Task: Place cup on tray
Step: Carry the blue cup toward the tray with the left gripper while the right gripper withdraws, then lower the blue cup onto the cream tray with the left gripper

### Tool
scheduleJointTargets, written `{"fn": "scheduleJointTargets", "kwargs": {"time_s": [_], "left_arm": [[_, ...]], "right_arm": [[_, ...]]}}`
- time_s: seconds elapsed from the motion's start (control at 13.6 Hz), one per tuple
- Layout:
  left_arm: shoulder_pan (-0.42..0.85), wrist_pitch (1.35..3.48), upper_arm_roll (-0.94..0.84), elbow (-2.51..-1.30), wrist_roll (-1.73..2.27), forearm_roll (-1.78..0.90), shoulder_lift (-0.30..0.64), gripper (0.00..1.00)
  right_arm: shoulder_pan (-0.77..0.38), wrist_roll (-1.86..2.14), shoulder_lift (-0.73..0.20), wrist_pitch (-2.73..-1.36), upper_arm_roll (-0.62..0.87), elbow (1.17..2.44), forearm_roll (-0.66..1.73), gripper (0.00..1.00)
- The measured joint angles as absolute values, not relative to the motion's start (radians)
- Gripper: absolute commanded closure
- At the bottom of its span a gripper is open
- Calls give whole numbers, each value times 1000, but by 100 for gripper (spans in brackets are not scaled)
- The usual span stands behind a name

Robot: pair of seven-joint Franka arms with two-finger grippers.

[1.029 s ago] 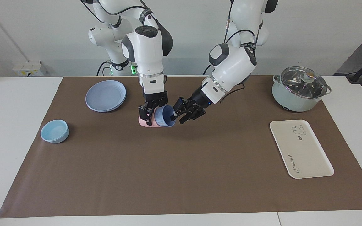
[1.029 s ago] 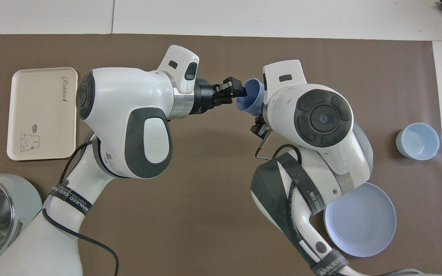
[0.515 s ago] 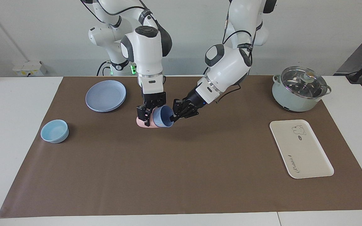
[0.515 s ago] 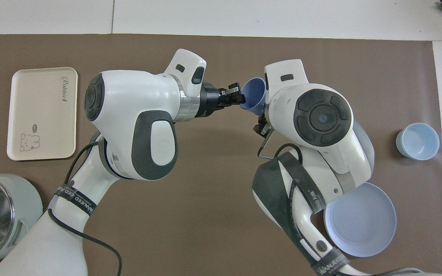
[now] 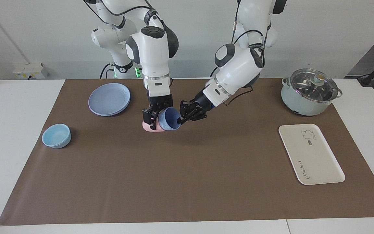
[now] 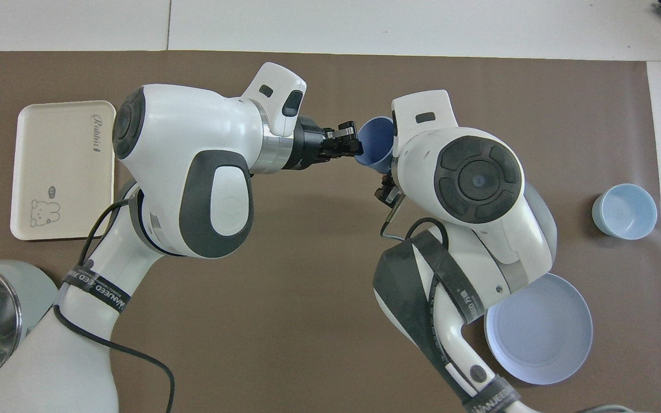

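Observation:
The periwinkle-blue cup (image 5: 168,119) lies tilted, nested in a pink cup (image 5: 149,127), high over the middle of the brown mat, its mouth toward the left arm's end. My right gripper (image 5: 152,117) points down and is shut on the pink cup. My left gripper (image 5: 182,119) reaches in from the side and is shut on the blue cup's rim. In the overhead view the blue cup (image 6: 377,143) shows between the left gripper (image 6: 356,149) and the right wrist, which hides the pink cup. The cream tray (image 5: 310,156) lies bare at the left arm's end; it also shows in the overhead view (image 6: 61,172).
A lidded pale-green pot (image 5: 310,92) stands nearer to the robots than the tray. A round blue plate (image 5: 109,99) and a low light-blue bowl (image 5: 56,136) lie toward the right arm's end. The brown mat (image 5: 187,182) covers the table.
The left gripper, open around the blue cup's rim a second ago, has shut on it. The left arm's wrist has risen slightly. The right gripper has stayed in place.

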State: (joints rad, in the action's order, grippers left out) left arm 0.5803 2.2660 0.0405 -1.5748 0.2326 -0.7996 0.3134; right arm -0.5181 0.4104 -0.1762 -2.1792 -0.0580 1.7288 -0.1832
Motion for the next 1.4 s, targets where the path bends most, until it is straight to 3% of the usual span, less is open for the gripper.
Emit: {"fn": "scheduleJointTargets", "kwargs": {"time_s": [0.51,0.74,1.18,1.4], "left_arm": [[317,1961,55,-1418,230,-739,313,100],[198,1931,56,-1403,174,-563,313,100],[-64,1958,70,-1449,-158,-453,312,100],[-198,2106,75,-1579,-339,-449,280,100]], "right_arm": [[-516,404,-180,-2183,-62,1727,-183,100],[-490,339,-189,-2317,-64,1736,-156,100],[-359,588,-219,-2566,-66,1806,259,100],[-289,944,-222,-2610,-69,1836,633,100]]}}
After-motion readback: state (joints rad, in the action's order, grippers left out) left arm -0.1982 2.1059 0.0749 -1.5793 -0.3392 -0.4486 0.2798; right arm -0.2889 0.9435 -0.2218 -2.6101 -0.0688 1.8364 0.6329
